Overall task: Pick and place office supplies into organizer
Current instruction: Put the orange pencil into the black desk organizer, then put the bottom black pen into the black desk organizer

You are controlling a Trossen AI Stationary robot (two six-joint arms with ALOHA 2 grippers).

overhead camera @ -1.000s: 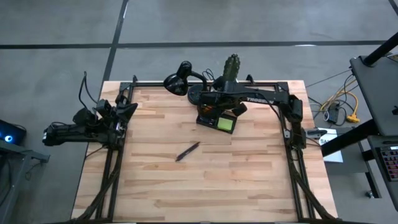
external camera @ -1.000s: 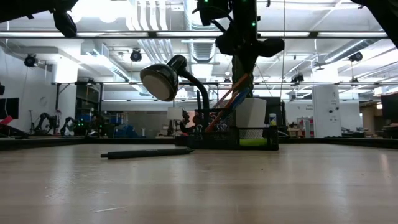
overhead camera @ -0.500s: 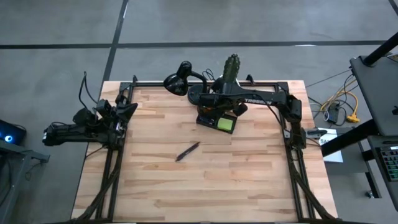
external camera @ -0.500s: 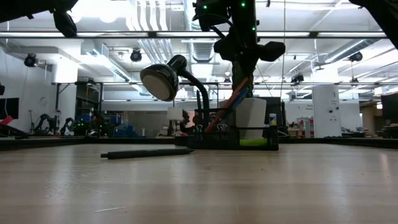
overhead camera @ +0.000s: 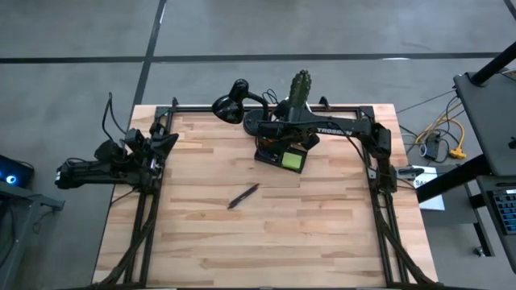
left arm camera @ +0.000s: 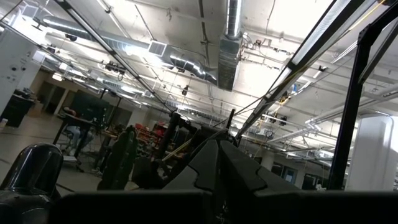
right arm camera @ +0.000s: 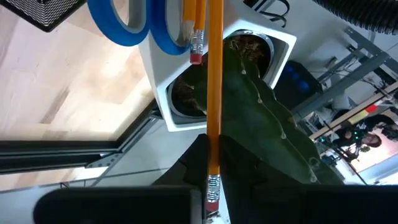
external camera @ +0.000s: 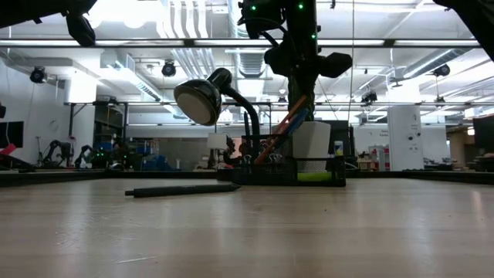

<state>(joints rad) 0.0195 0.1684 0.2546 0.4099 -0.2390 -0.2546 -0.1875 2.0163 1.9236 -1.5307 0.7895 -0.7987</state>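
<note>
The dark organizer [overhead camera: 272,153] stands at the table's far middle, with the lime-green sticky pad [overhead camera: 293,160] in its right part. My right gripper [external camera: 302,77] hovers over it, barely open on an orange pencil [external camera: 284,127]. The right wrist view shows that pencil [right arm camera: 214,74], a second pencil with a pink eraser [right arm camera: 195,55] and the blue scissor handles [right arm camera: 121,28] standing in the box. A dark pen [overhead camera: 243,196] lies flat on the table's middle. My left gripper [overhead camera: 165,139] waits shut at the left edge. My right gripper [right arm camera: 211,146] pinches the orange pencil between its two fingers on the shaft just ahead of the metal eraser band [right arm camera: 214,127]. The fingers come from above. The pencil hangs slanting below them, and its lower end [external camera: 261,157] reaches down into the organizer.
A black desk lamp [overhead camera: 230,105] stands left of the organizer, its head [external camera: 197,102] facing the near side. A white pot with a cactus [overhead camera: 300,87] stands right behind the box. Bare wood spreads around the pen and across the near half [overhead camera: 266,242].
My right gripper has shifted a little toward the table's left above the organizer, carrying the pencil's upper end with it while opening very slightly. The pencil's lower end stays in the box.
</note>
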